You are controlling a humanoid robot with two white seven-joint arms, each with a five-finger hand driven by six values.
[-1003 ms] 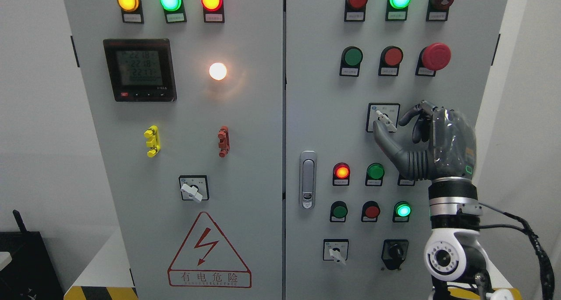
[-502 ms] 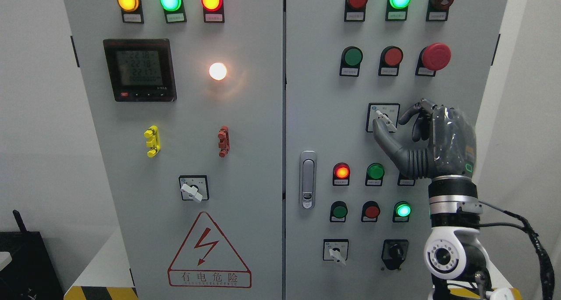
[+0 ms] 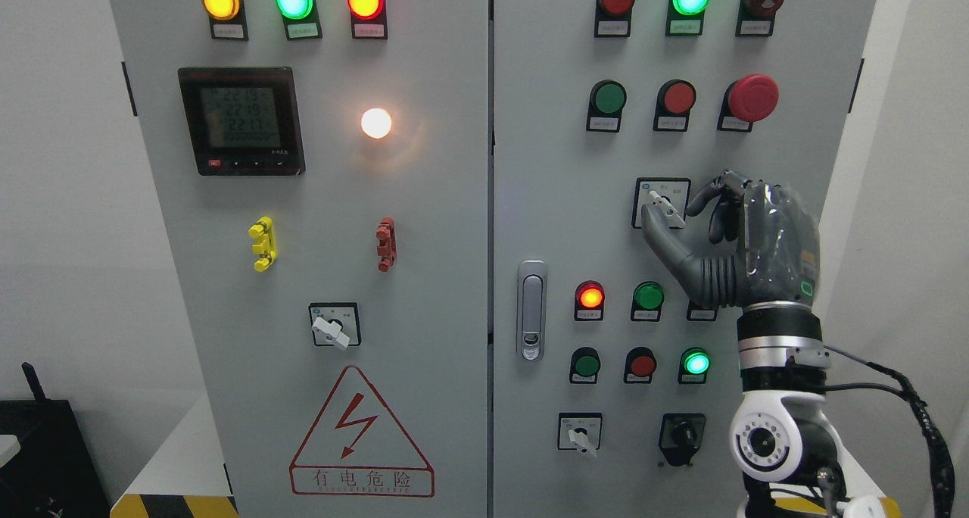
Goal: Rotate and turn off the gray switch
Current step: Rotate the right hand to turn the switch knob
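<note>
Fingers [image 3: 700, 198] and thumb of the right hand [image 3: 746, 245] curl in from opposite sides around the gray switch [image 3: 665, 209], thumb tip low on its left, a fingertip at its right end. Whether both truly press the lever I cannot tell, but it looks like a pinch set up for twisting. That switch sits on the right cabinet door [image 3: 545, 200], mid-height, under the red flat button [image 3: 752, 98]. Its lever tilts diagonally, so the turn seems unfinished. 1 arm works; the left is out of sight.
</note>
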